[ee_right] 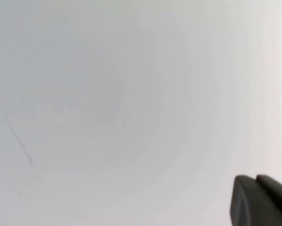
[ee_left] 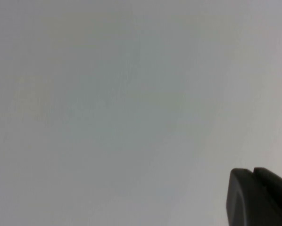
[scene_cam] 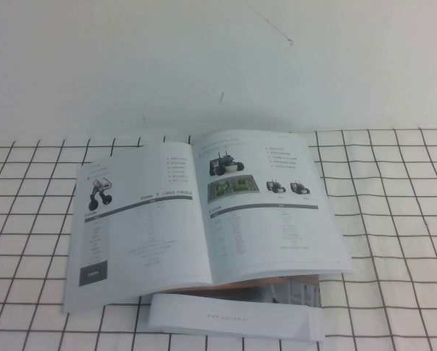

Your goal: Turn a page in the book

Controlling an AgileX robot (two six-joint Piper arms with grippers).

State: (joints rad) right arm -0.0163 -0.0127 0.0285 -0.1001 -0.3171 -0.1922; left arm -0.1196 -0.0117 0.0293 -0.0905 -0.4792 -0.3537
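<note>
The book (scene_cam: 204,212) lies open on the gridded tabletop (scene_cam: 394,219), spine running away from the robot, and nothing is touching it. Neither arm shows in the high view. The left gripper (ee_left: 259,197) appears only as a dark corner in its own wrist view, facing blank white surface, and the right gripper (ee_right: 260,200) shows the same way in its wrist view, also over plain white; whether either pair of jaws stands apart or together, I cannot tell. Both are moving, well clear of the book. The right-hand page (scene_cam: 270,205), the one with wheeled robots and a dark-barred table, lies fairly flat, its near edge lifting slightly over something orange-brown beneath, and the plain white booklet (scene_cam: 237,318) peeks out below at the near edge. So the turn has not begun. My call: the right arm is the natural one, since that page sits on its side. It should come in low at the outer or near corner, where the leaf already rises a little, and catch just the one sheet. Glossy paper is slippery and thin, so a light pinch, then a sweeping arc over the spine toward the left, not a straight pull, or the leaf may crease or drag the whole book.
</note>
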